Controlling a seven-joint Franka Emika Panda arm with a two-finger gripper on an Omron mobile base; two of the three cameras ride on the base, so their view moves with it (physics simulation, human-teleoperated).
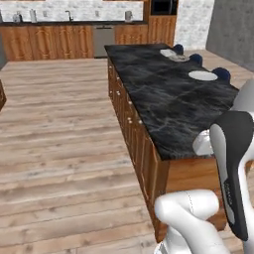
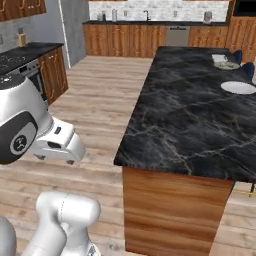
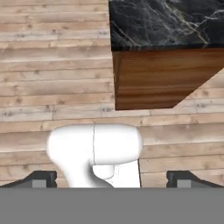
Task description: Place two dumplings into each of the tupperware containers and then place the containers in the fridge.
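My gripper hangs low in front of the island's near end, pointing down at the wooden floor. Its two dark fingertips stand far apart with nothing between them. At the far end of the dark marble island top lies a pale rectangular tupperware container, well away from the gripper. Right beside it is a round grey plate; any dumplings on it are too small to make out. The tall slate-grey fridge stands at the far left.
A round white plate lies on the island's right side, by blue stools. A stove and counter line the left wall. Wooden cabinets with a sink run along the back. Wide wooden floor lies left of the island.
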